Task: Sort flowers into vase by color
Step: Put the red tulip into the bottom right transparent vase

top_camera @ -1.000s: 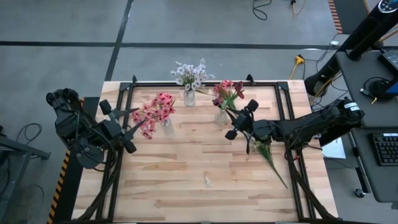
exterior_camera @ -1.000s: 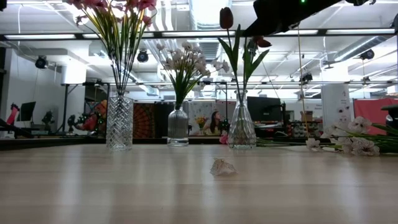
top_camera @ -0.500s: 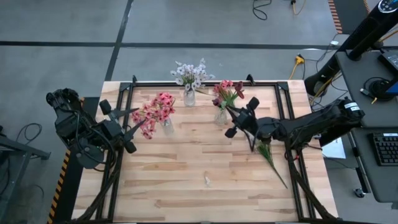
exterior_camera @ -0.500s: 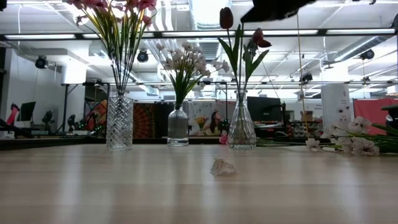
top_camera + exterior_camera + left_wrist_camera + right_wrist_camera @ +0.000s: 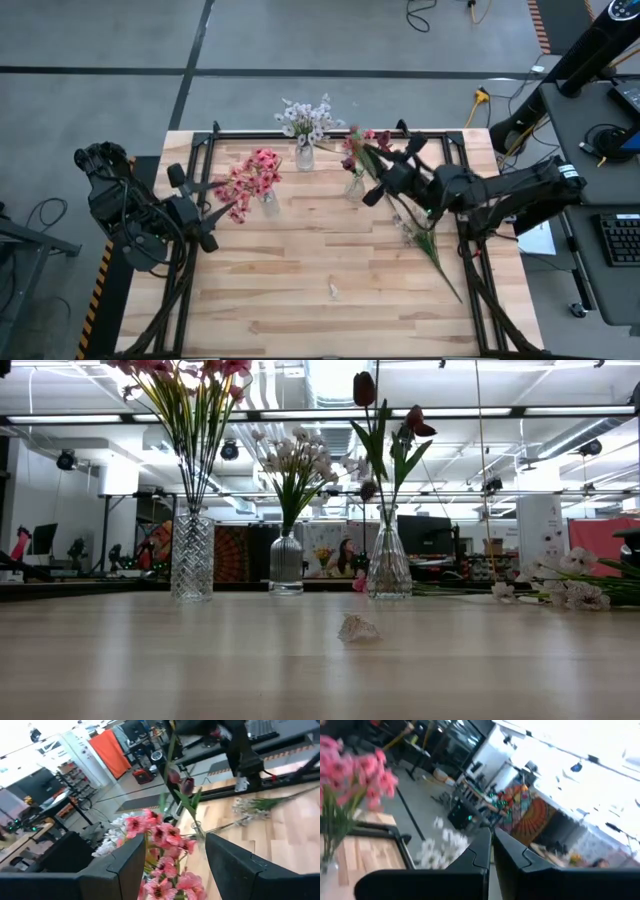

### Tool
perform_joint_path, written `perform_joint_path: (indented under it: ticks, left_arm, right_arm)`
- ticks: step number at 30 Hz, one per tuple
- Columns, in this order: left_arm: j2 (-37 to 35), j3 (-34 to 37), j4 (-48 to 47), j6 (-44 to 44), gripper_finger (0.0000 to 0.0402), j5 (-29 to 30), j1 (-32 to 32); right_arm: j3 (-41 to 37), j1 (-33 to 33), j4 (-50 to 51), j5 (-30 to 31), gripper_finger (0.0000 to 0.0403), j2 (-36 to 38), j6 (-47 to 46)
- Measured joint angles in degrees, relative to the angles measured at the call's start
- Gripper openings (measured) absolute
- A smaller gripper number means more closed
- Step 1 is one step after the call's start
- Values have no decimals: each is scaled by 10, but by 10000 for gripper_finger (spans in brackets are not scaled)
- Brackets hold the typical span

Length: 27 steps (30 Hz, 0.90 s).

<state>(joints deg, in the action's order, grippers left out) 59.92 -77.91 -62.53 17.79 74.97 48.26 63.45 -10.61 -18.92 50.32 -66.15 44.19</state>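
Pale wooden planks form the table (image 5: 300,270), which fills the middle of the high view inside a black frame. Three glass vases stand in the upper half of it. The vase with pink flowers (image 5: 252,178) is left of centre; in the low view it is the tall cut-glass one at the left (image 5: 192,555). The vase with white-lilac flowers (image 5: 307,124) stands at the upper centre of the high view, and in the low view it is the middle one. The vase with the dark red tulips (image 5: 388,560) is right of centre in the low view.

The right pincer (image 5: 372,160) is in the upper centre-right of the high view, just beside the red tulip vase. Its fingers (image 5: 470,865) are pressed together; in the right wrist view the two dark fingers meet with only a thin line between them. Whether a stem is pinched there cannot be told.

The left pincer (image 5: 212,205) waits at the left of the high view, near the pink flowers, with its fingers (image 5: 120,870) spread and nothing between them.

More flowers lie flat on the table (image 5: 432,250) at the right of the high view, long green stems with small white blossoms. A small pale scrap (image 5: 358,628) lies alone at the lower centre of the table.
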Motion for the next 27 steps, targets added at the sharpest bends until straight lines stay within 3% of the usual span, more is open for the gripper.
perform_joint_path:
  ticks: [4, 12, 16, 23, 27]
  left_arm:
    - [0, 7, 50, -68, 190, -53, 0]
    - [-1, 49, 327, -370, 190, -195, -42]
    - [-4, 50, 400, -435, 190, -357, -138]
    - [22, 53, 470, -430, 193, -558, -367]
    - [48, 45, 498, -426, 212, -708, -443]
  right_arm:
    - [66, -8, 46, -39, 9, 0, 7]
    - [161, -49, 84, -140, 9, -4, 12]
    - [200, -82, 91, -159, 9, -12, 34]
    - [236, -137, 102, -159, 9, -44, 64]
    - [245, -151, 100, -159, 9, -62, 71]
